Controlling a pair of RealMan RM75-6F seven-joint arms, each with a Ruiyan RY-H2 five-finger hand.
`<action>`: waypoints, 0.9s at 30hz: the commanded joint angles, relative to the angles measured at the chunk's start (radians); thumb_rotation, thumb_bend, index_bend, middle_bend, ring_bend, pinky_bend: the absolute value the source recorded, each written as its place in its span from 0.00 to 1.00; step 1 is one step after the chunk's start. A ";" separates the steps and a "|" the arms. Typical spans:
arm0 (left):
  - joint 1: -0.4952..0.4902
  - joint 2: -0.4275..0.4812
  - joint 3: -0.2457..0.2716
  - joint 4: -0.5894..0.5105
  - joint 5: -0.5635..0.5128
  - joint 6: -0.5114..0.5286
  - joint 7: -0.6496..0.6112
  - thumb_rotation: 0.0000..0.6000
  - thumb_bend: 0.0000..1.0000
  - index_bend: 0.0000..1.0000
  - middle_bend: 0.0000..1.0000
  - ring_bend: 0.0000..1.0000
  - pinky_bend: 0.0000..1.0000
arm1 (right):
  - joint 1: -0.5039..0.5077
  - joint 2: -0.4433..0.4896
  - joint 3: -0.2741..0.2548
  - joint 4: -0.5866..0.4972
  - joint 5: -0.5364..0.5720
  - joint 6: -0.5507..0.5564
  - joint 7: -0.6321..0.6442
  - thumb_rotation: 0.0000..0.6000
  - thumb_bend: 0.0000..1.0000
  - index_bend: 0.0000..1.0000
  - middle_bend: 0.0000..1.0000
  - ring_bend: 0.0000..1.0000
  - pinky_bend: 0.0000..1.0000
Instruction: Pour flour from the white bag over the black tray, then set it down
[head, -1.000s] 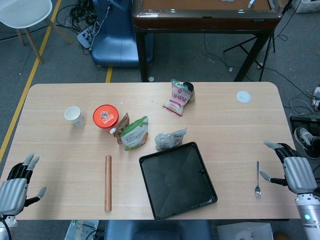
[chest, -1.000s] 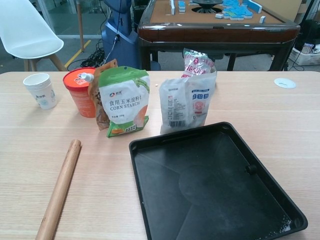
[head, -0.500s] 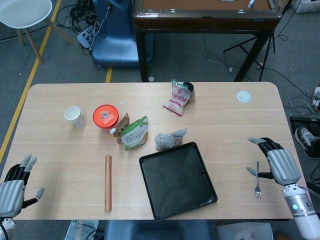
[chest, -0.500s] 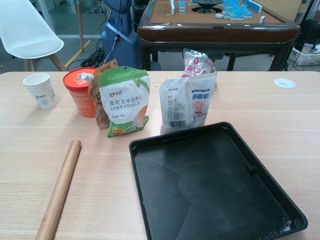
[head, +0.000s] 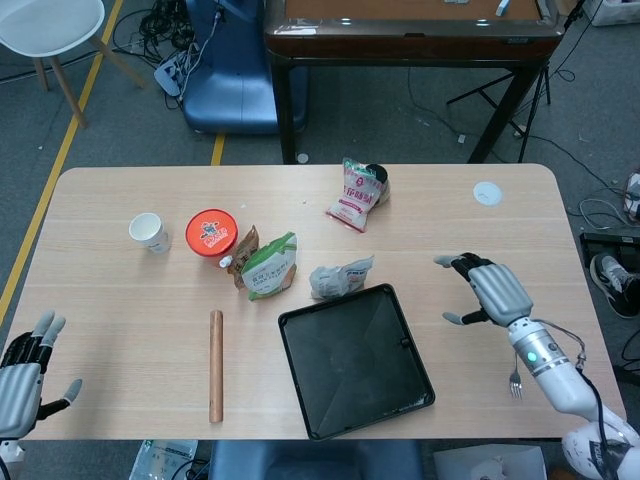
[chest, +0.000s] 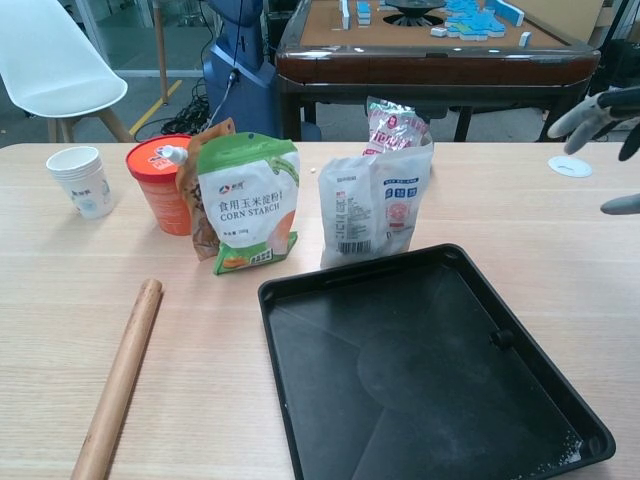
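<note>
Right hand empty, fingers spread, hovering over the bench right of the black tray; left hand open too, at the near-left bench edge. White bag stands upright just behind the tray's far rim, beside the corn starch pouch.

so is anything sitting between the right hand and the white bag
Nothing visible does. The right hand hovers open above bare table, right of the white bag. The black tray lies nearer the robot than that line, and the fork lies by the hand's wrist.
</note>
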 joint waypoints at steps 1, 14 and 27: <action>-0.002 -0.002 -0.002 0.002 -0.003 -0.004 0.000 1.00 0.25 0.00 0.00 0.08 0.06 | 0.070 -0.079 0.027 0.085 0.039 -0.067 0.009 1.00 0.15 0.20 0.27 0.18 0.29; -0.007 -0.007 -0.007 0.005 -0.020 -0.021 0.015 1.00 0.25 0.00 0.00 0.08 0.06 | 0.227 -0.321 0.041 0.382 0.028 -0.184 0.141 1.00 0.11 0.20 0.27 0.18 0.29; -0.009 0.000 -0.010 -0.017 -0.033 -0.027 0.052 1.00 0.25 0.00 0.00 0.08 0.06 | 0.330 -0.508 0.018 0.648 -0.054 -0.222 0.341 1.00 0.11 0.21 0.28 0.18 0.28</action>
